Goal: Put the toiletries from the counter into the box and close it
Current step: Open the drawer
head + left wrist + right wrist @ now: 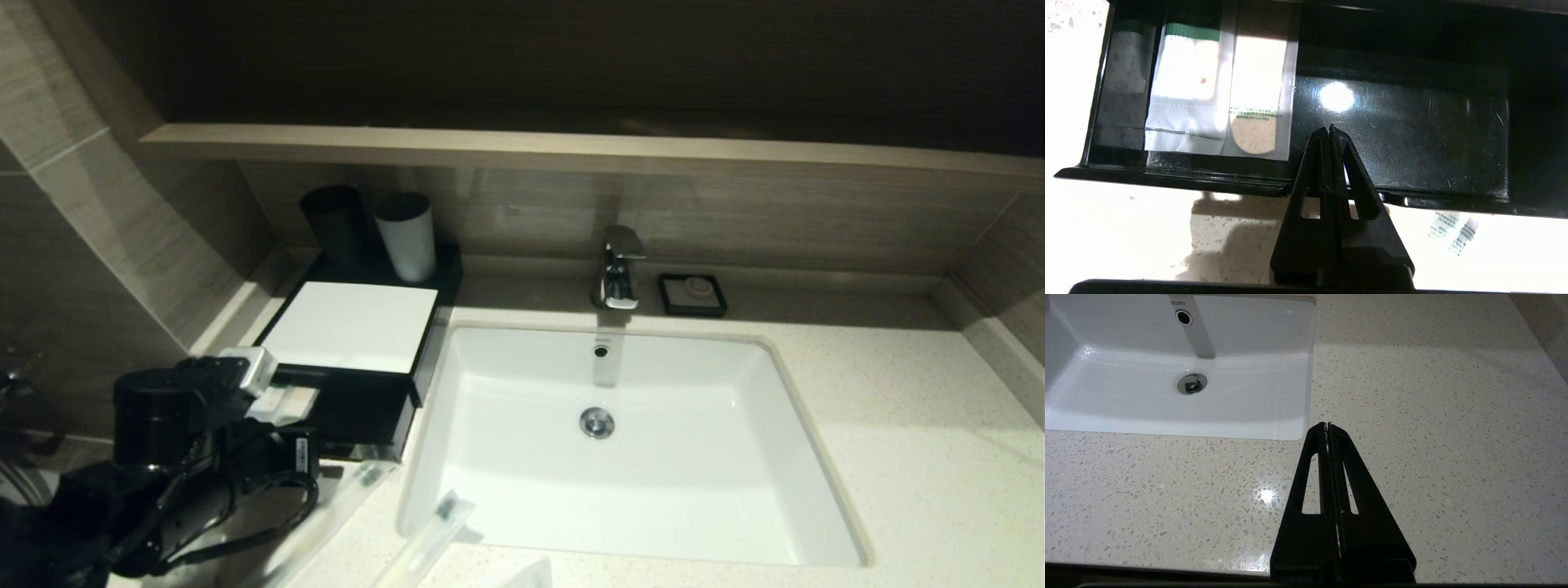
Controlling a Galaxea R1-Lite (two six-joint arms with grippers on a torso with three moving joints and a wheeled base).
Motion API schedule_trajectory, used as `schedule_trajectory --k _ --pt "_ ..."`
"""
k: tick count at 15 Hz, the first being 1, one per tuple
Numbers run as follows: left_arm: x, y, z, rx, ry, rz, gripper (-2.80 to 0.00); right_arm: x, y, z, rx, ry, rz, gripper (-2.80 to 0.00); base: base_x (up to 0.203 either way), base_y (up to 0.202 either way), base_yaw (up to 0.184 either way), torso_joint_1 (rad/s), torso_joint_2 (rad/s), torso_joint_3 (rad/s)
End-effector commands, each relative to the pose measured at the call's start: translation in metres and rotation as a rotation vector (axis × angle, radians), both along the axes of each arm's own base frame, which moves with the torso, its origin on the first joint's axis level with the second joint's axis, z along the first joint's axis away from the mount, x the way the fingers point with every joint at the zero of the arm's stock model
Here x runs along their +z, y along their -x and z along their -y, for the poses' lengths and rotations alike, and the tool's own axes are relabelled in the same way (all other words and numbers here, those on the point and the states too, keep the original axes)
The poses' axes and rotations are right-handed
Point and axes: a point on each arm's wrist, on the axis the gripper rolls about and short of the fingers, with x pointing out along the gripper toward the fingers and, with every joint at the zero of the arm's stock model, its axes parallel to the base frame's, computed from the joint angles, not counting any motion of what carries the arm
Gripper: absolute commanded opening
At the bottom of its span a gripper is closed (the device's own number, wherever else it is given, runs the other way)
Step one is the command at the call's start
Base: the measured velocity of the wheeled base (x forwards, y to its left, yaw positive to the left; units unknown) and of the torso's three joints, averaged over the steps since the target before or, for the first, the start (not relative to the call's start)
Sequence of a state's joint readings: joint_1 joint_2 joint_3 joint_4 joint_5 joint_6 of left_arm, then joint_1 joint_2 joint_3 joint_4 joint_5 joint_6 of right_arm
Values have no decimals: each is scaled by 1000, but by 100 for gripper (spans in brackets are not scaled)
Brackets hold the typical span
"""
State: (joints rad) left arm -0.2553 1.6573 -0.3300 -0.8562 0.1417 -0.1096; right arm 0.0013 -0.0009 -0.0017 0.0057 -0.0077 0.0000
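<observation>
Left gripper [1329,130]: clenched, empty, over open drawer [1404,134].
Drawer: sachets [1184,94] at one end.
Right gripper [1327,426]: clenched, above counter [1453,437].

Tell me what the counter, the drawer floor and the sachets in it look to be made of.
Counter: polished speckled stone or composite, given the flecks and glare spot.
Drawer floor: glossy black plastic or lacquer; it mirrors a light and shows fine scratches.
Sachets: thin translucent plastic film with seam lines.
</observation>
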Motion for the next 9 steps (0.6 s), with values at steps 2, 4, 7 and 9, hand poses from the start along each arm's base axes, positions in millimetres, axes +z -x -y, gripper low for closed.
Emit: schedule_trajectory --k 2,4,7,9 --pt "4 5 0 -3 5 18 -280 0 0 0 0 0 -1 -280 0 0 0 0 0 0" --pt "2 8 0 -9 0 3 -280 0 0 0 0 0 -1 -280 0 0 0 0 0 0" --pt "1 10 1 -12 -2 -3 -280 0 0 0 0 0 -1 -280 0 0 0 0 0 0" --pt "-2 13 1 -16 -6 -17 -280 0 0 0 0 0 -1 -280 0 0 0 0 0 0"
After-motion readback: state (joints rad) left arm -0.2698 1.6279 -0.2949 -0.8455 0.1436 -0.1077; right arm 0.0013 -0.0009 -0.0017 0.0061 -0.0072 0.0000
